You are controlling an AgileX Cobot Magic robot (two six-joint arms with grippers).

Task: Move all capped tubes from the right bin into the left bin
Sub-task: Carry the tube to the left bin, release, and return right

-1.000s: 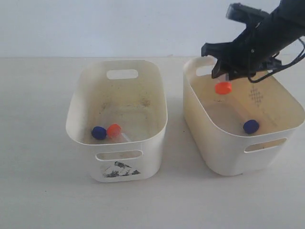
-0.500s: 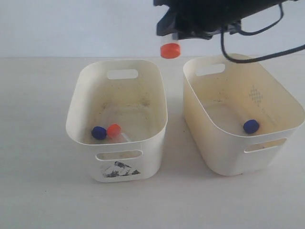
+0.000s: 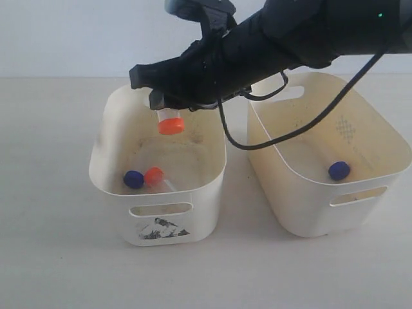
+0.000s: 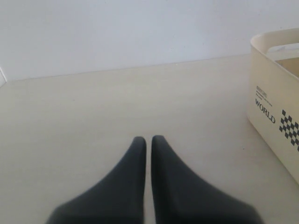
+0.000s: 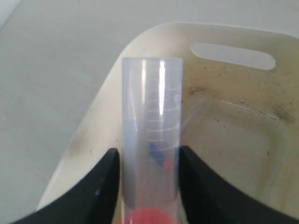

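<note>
**While one tube hangs over the left bin, one more waits**

Since it has no job right now, the left gripper hovers over the bare table. Its two fingers are pressed nearly together with nothing between them.

Next comes the left bin, the one with the sticker. A blue-capped tube and an orange-capped tube lie on its floor, touching, near the front wall.

Above the back half of this bin hangs the right gripper, its arm stretching across from the right. It squeezes a clear tube between its fingers, orange cap down, so I think it is ready to let go. The way down looks free, though the tube may land on the two below.

The arm's black cable droops over the right bin. Inside that bin, by the front wall, lies the last blue-capped tube.
</note>
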